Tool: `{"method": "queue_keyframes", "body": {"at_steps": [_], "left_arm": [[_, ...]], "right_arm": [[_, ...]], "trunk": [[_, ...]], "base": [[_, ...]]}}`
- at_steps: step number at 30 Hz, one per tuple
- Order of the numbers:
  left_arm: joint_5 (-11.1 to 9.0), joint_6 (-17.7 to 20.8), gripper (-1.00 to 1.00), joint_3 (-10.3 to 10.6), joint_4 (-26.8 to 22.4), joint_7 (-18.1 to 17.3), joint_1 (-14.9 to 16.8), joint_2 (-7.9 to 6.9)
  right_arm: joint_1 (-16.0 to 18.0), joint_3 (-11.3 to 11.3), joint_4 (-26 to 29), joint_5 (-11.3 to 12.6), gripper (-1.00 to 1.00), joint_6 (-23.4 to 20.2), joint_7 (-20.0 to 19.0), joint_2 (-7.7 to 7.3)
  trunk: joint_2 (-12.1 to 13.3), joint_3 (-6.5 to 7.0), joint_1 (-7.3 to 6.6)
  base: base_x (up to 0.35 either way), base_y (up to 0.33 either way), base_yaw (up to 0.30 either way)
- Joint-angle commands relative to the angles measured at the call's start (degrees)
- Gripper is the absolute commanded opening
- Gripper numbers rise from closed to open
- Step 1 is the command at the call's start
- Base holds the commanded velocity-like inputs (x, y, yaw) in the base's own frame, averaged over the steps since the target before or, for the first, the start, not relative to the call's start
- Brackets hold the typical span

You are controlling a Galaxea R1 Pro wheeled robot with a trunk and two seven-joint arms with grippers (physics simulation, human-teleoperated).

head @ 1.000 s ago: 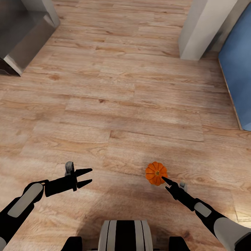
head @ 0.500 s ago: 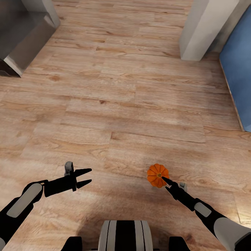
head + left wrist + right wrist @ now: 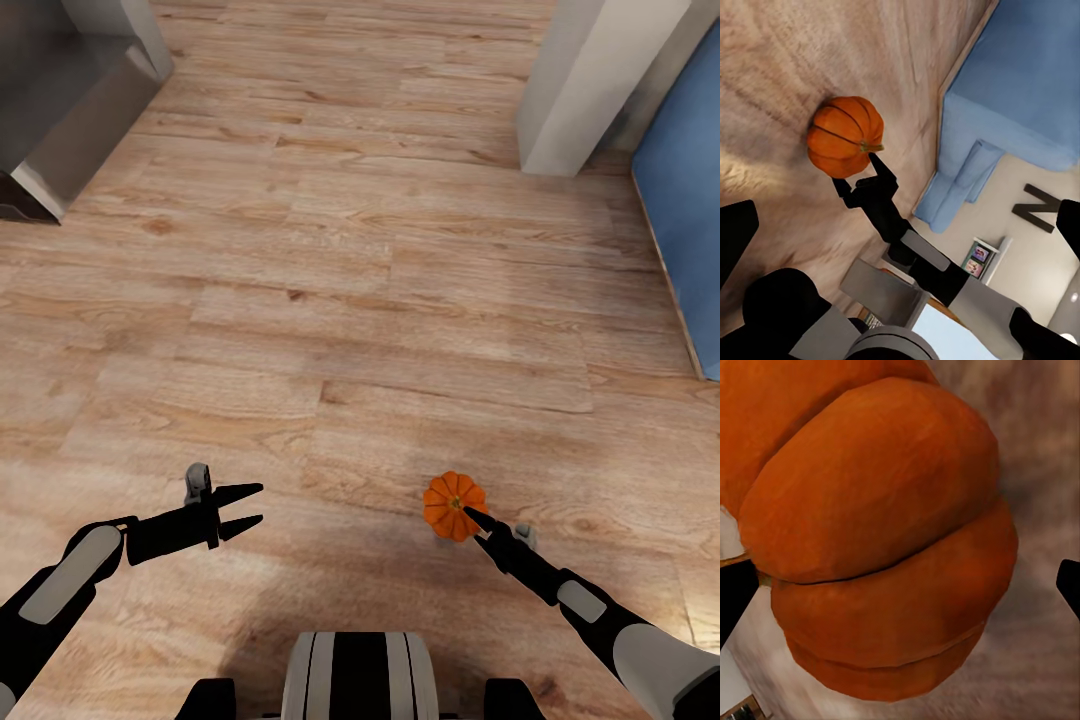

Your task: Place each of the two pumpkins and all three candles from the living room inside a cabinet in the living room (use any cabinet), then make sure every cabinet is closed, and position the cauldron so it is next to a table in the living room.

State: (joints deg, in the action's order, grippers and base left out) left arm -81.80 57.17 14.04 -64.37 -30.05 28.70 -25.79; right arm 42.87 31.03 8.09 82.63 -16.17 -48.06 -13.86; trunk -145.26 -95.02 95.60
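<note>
One pumpkin (image 3: 454,506) in play, at the tip of the right gripper (image 3: 470,517), out ahead of the robot's right side on the wood floor (image 3: 330,300). From the left wrist view the right gripper's fingers (image 3: 874,166) reach onto its near side by the stem; right wrist view has orange ribs pressed up close between two dark fingertips at the frame edges, so I judge it open around the pumpkin, jaws set wide. Round body, no long axis to line up. Left gripper (image 3: 252,506) is well off to the other side, jaws apart, nothing in them; right arm isn't carrying yet. Grey cabinet ahead left, blue sofa (image 3: 685,190) ahead right. Versus a second ago: whole scene slides slightly, pumpkin sits a touch lower in the head view.
</note>
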Motion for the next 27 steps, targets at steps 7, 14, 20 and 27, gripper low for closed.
{"method": "queue_keyframes", "body": {"at_steps": [7,14,20,27], "left_arm": [[0.08,0.05,1.00,0.09,0.04,-0.37,0.04,-0.05],[0.06,0.05,1.00,0.10,0.04,-0.36,0.04,-0.05],[-0.02,0.05,1.00,0.03,0.04,-0.36,-0.03,-0.05],[0.01,0.05,1.00,0.03,0.04,-0.38,-0.05,-0.06]], "right_arm": [[0.02,0.26,-0.01,0.60,1.00,-0.53,0.27,-0.03],[0.02,0.26,-0.01,0.60,1.00,-0.53,0.45,-0.03],[0.02,0.26,-0.01,0.60,1.00,-0.53,0.51,-0.03],[0.02,0.26,-0.01,0.60,1.00,-0.53,0.51,-0.03]], "trunk": [[-0.01,-0.03,-0.01],[-0.01,-0.03,-0.01],[-0.01,-0.03,-0.01],[-0.01,-0.03,-0.01]], "base": [[0.000,0.000,0.000],[0.000,0.000,0.000],[0.016,0.019,0.000],[0.006,0.007,0.000]]}}
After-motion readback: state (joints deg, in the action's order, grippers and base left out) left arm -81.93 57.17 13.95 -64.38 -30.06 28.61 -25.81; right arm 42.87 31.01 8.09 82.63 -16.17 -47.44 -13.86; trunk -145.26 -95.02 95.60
